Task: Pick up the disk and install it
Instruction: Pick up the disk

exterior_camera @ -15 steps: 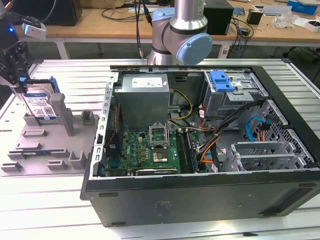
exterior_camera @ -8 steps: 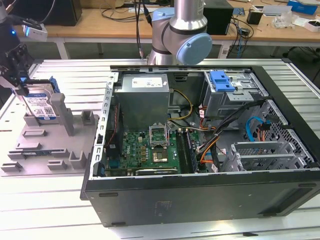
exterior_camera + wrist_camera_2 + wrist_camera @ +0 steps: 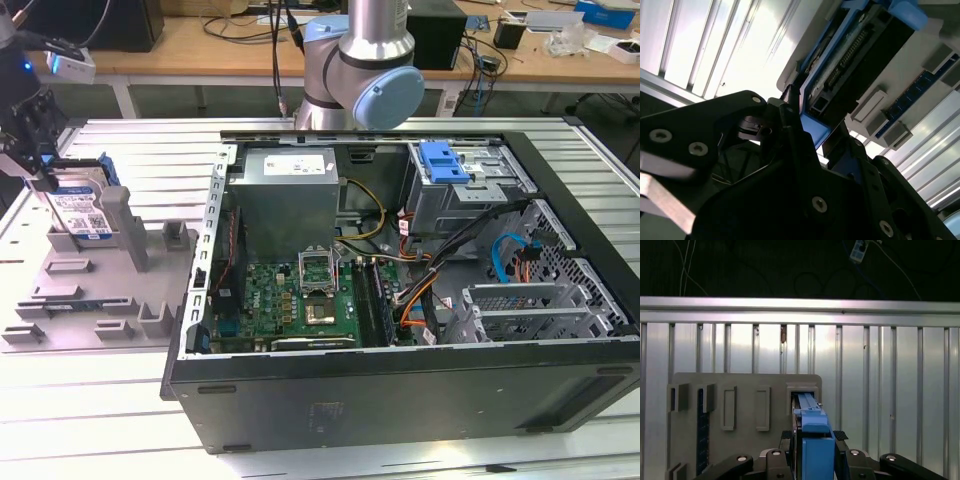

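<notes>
The disk point(image 3: 816, 450) stands upright in the claw point(image 3: 813, 436), apparently clamped.

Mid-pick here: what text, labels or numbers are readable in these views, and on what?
Nothing reads legibly; all in the exterior view:
White-and-blue label on the disk: print too small to read.
Pale label on the power supply: too small to read.
Sticker on the computer case outer wall: blurred, unreadable.
</notes>
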Robot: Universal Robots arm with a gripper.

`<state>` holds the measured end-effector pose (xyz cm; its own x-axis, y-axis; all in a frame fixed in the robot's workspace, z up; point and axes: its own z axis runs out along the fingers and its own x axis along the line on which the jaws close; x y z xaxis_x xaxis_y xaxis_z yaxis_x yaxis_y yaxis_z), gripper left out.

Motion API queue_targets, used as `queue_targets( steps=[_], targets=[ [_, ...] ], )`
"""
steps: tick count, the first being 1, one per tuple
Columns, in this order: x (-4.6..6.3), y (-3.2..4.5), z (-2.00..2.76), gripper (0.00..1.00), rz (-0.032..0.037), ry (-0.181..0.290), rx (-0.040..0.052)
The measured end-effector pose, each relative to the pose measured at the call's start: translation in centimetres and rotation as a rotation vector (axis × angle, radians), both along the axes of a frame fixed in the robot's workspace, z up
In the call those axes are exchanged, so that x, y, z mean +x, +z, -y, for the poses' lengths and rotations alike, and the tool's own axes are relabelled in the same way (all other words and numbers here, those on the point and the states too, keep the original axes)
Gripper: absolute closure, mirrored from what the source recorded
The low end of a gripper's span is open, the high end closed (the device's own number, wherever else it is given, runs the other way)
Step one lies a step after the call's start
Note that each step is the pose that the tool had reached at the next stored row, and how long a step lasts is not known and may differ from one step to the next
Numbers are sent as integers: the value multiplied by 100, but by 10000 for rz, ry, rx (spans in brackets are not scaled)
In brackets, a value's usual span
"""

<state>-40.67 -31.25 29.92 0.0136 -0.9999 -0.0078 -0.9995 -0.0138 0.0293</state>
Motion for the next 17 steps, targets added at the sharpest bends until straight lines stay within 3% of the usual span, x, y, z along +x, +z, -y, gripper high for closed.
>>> queue_targets(
  steps=[15,17],
  targets=[
    [0,-3,0,56,1,23,0],
    [0,-3,0,63,0,22,1]
  ],
)
